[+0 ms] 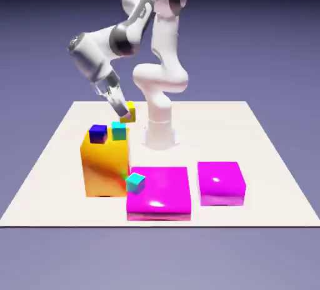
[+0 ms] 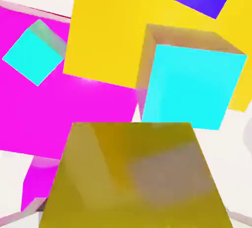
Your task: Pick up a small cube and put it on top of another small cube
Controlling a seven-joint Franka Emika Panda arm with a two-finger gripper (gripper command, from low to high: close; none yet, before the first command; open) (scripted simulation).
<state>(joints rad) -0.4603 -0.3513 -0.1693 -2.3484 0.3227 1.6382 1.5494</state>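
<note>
Fingers (image 2: 237,216) mostly behind yellow cube (image 2: 133,173)

The exterior view looks down from above across the table (image 1: 262,207) toward the robot (image 1: 164,64), taking in the whole arm. The hand view looks close along the gripper; both share the teal cubes (image 1: 119,131) and orange-yellow block (image 1: 103,170).

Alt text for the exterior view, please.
A white robot arm's gripper holds a small yellow cube near a tall orange block topped by a dark blue cube and a teal cube. Another teal cube and two magenta blocks sit nearer the camera.
</note>
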